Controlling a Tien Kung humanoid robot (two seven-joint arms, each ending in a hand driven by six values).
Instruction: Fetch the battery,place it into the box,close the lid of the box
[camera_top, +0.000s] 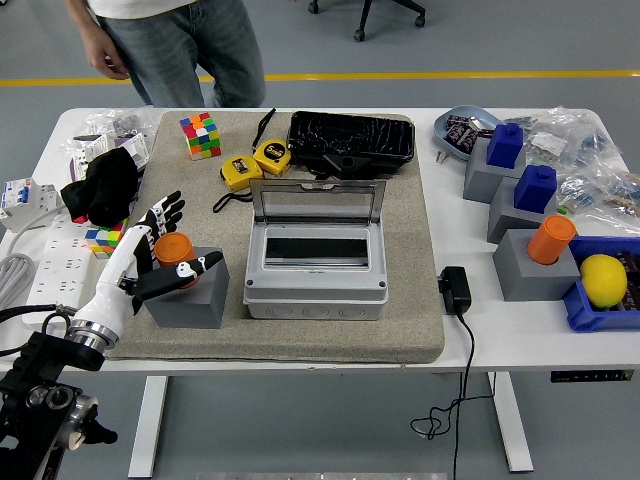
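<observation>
An orange cylindrical battery (174, 248) stands upright in a grey block near the mat's front-left corner. The grey box (315, 266) sits mid-mat, lid raised.

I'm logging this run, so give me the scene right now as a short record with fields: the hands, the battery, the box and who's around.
left hand: fingers spread around the orange battery, not clearly gripping
right hand: not in view
battery: upright in the grey block on the mat
box: grey, lid raised, right of the block
person: standing at the table's far side, touching nothing
</observation>
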